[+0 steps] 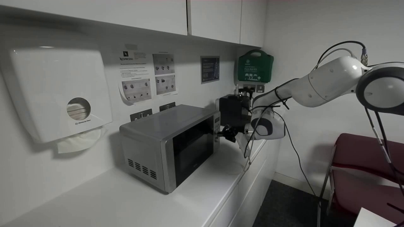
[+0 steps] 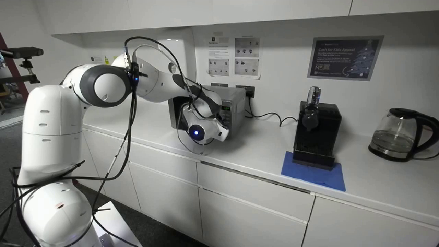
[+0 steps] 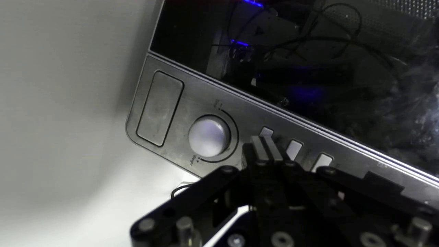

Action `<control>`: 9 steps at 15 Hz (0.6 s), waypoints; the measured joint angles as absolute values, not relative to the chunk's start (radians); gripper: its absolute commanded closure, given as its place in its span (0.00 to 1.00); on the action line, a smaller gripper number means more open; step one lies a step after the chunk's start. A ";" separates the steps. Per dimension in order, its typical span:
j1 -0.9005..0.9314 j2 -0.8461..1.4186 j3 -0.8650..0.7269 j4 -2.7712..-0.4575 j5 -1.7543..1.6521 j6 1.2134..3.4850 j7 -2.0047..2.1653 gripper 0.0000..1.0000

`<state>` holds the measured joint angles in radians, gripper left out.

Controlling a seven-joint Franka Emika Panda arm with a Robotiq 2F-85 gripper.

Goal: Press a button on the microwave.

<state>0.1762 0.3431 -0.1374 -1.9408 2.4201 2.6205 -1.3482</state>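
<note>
The microwave (image 1: 189, 148) is a silver-grey box with a dark window, standing on the white counter. In an exterior view the arm partly covers the microwave (image 2: 236, 106), and green digits show on its display (image 2: 225, 108). The wrist view shows its panel with a round knob (image 3: 209, 136) and a row of pale buttons (image 3: 294, 149). My gripper (image 3: 264, 145) is shut and empty. Its fingertips lie over the lower part of the button (image 3: 266, 131) nearest the knob; I cannot tell whether they touch it. In an exterior view the gripper (image 1: 220, 134) points straight at the panel.
A black coffee machine (image 2: 317, 133) stands on a blue cloth (image 2: 313, 171), with a glass kettle (image 2: 394, 137) beside it. A paper dispenser (image 1: 60, 88) hangs on the wall. Cabinets (image 1: 214, 19) overhang the counter (image 1: 126, 201). Red chairs (image 1: 363, 151) stand near the arm.
</note>
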 measured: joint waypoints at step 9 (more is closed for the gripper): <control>0.170 0.358 -0.137 -1.920 2.420 2.621 -1.348 1.00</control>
